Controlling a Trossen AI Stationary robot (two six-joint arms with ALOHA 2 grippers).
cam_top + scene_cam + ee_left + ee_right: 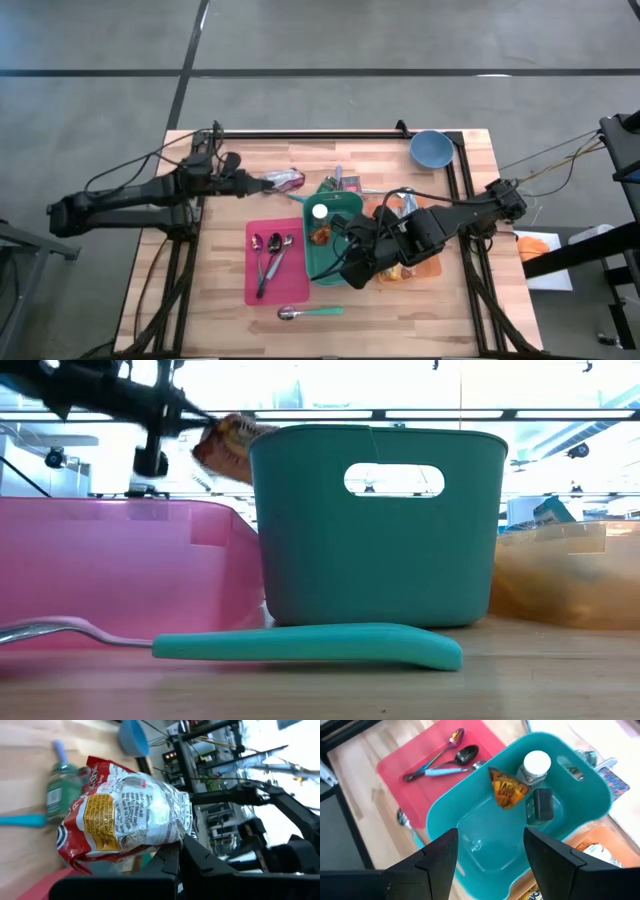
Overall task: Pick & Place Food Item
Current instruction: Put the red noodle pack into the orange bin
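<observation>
A crinkled red, silver and yellow snack bag (125, 820) is held in the air by my left gripper (258, 184), which is shut on it left of the teal bin (330, 262). In the low view the bag (230, 442) hangs beside the bin's top rim. Inside the bin lie a white-lidded jar (536, 765), an orange packet (506, 789) and a dark item (542, 805). My right gripper (490, 855) stands open above the bin's near end with nothing between its fingers. My left gripper pinches the snack bag at its end (172, 837) between its two fingers (167, 857). The fingers come nearly level from the table's left. The bag sticks out past the fingertips toward the bin, lifted clear of the table.
A pink tray (258, 285) with spoons lies left of the bin. A teal-handled spoon (310, 313) lies near the front edge. An orange bin (428, 268) stands right of the teal one, a blue bowl (432, 148) at the far right, and a small green bottle (62, 790) on the wood.
</observation>
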